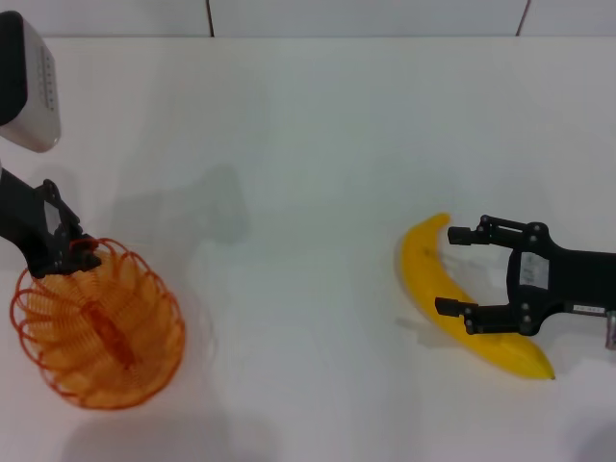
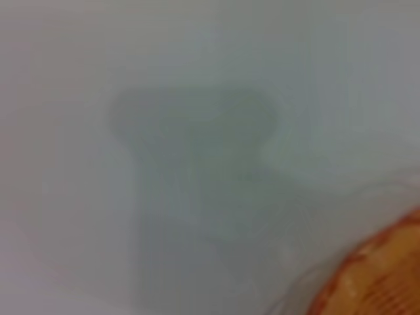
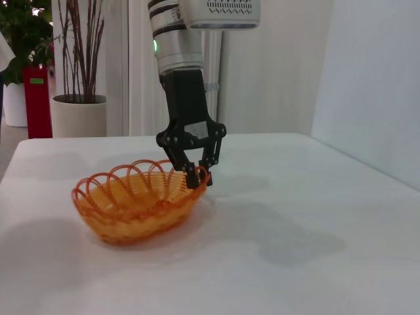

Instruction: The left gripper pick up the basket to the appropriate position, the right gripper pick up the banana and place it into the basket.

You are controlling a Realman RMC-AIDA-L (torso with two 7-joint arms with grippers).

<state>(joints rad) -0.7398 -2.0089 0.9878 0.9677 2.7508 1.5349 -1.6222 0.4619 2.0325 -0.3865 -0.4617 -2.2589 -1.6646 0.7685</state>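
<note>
The orange wire basket [image 1: 96, 332] sits at the near left of the white table. My left gripper [image 1: 82, 255] is closing on the basket's far rim; the right wrist view shows its fingers still apart around the rim [image 3: 197, 177] of the basket [image 3: 134, 200]. A blurred edge of the basket [image 2: 380, 275] shows in the left wrist view. The yellow banana [image 1: 423, 265] lies on the table at the right. My right gripper [image 1: 450, 271] is open, one finger over the banana's middle, the other to the right of its upper end.
The white table [image 1: 318, 144] runs back to a tiled wall. My left arm's grey-white housing [image 1: 24, 87] hangs over the far left. Beyond the table's edge in the right wrist view stand potted plants [image 3: 75, 105] and a red object [image 3: 36, 98].
</note>
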